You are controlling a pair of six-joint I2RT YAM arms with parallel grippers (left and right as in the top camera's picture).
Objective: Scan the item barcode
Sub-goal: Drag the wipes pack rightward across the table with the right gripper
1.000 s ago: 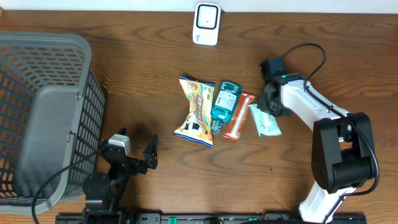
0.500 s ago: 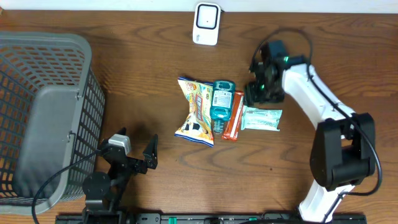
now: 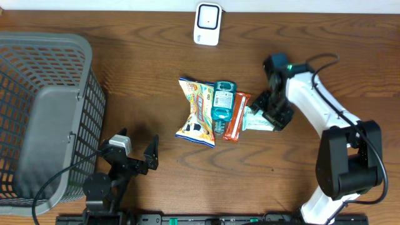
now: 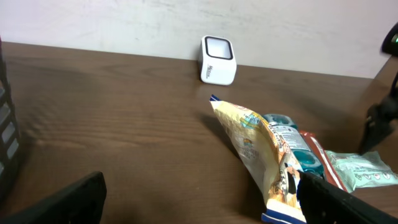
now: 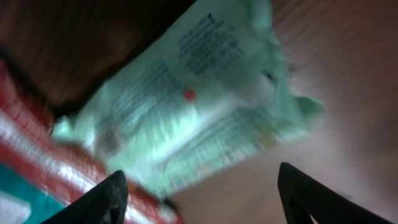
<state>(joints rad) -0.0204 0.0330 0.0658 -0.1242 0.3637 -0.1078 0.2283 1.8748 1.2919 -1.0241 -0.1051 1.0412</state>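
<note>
Well to the front-left of the scanner (image 3: 207,24), the left tool (image 3: 136,145) hangs wide open and empty. Front-right of the scanner, the green packet (image 3: 253,120) lies on the bench, long axis left to right. The right tool (image 3: 269,112), jaws spread and gripping nothing, sits directly over it, making this the nearer arm by far.

Setting: robot test bench dressed as a shop checkout. Evidence: dark wood-grain table (image 3: 137,75) against a plain pale wall (image 4: 124,25). Left arm (image 3: 119,165) and right arm (image 3: 319,106) are mounted at the near edge, cables loose. White barcode scanner (image 3: 207,24) at the far edge. Grey mesh basket (image 3: 44,39). Printed snack bag (image 3: 197,112) among sealed retail packets. Room beyond not visible; probably a lab, not a real store.
</note>
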